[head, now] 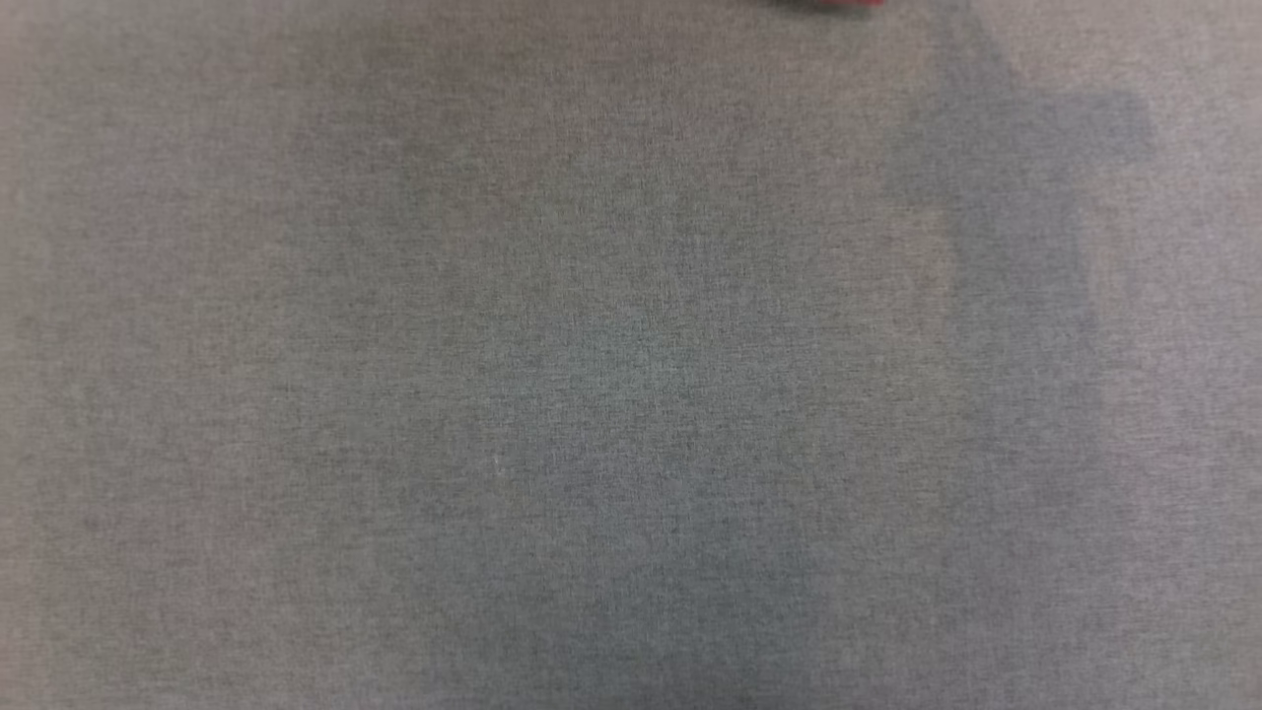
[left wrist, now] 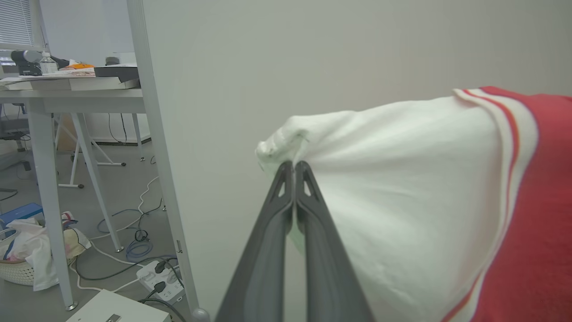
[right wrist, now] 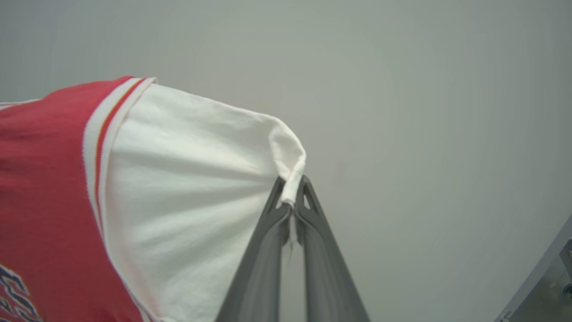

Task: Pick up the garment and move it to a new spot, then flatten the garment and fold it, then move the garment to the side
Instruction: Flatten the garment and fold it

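The left gripper's point(left wrist: 295, 167) two dark fingers rise closest to the lens, pressed together on a bunched tip of white sleeve. The right gripper point(right wrist: 292, 183) is clamped in the same way, with a rolled edge of the other white sleeve pinched between its tips.

The garment point(right wrist: 178, 188) hangs between the two arms. From the left claw it runs off to the right of that wrist view, and from the right claw it runs off to the left. Its long axis therefore lies sleeve to sleeve, pulled fairly taut, and neither arm is nearer than the other. Laying it down will likely need both arms to lower evenly onto the grey table cloth point(head: 592, 394).

The red body is cut off at the frame edges and the black lettering shows only in part. The hem is hidden, so I cannot tell how the lower part hangs. A red sliver point(head: 848, 3) at the top edge of the head view is probably the shirt, with a faint shadow point(head: 1016, 197) below it.
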